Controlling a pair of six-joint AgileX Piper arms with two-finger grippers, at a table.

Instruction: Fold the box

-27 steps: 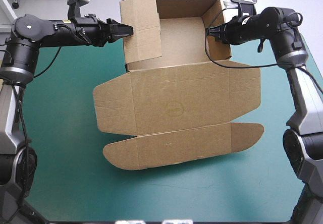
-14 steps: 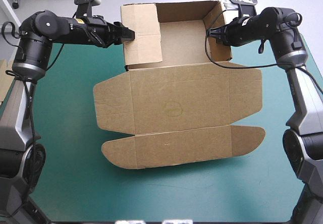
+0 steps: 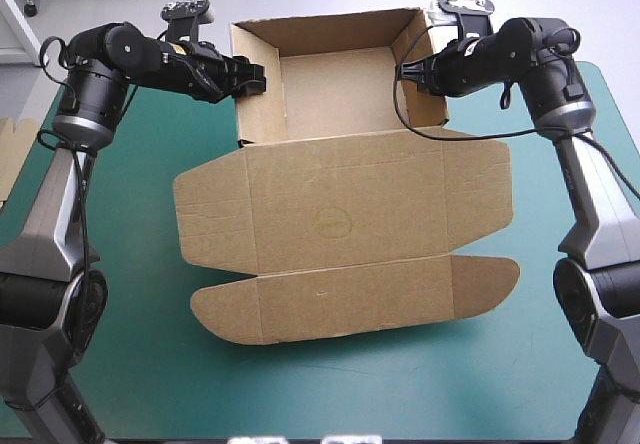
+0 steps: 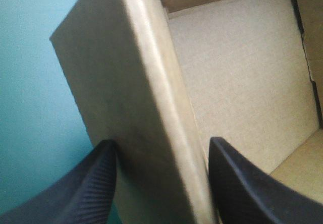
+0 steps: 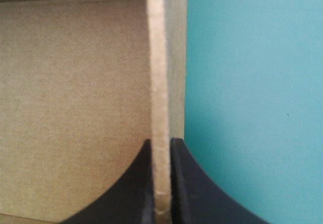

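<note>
Box (image 3: pixel 345 214): left wall (image 3: pixel 258 99) now folded over, tray formed.
You have left gripper (image 4: pixel 160 151) spread astride that wall, right gripper (image 5: pixel 161 146) pinching the opposite wall (image 3: pixel 425 74).

**Both arms reaching inward at the far end**

My left arm (image 3: pixel 100 59) comes in from the left with its forearm roughly level and pointing inward. The left gripper (image 3: pixel 262 76) has its broad black fin-shaped fingers (image 4: pixel 86 193) spread apart, one on either side of a wall of the brown board box (image 3: pixel 340 204). My right arm (image 3: pixel 545 54) mirrors it from the right. The right gripper (image 3: pixel 405 69) is pinched almost closed on the opposite wall.
</note>
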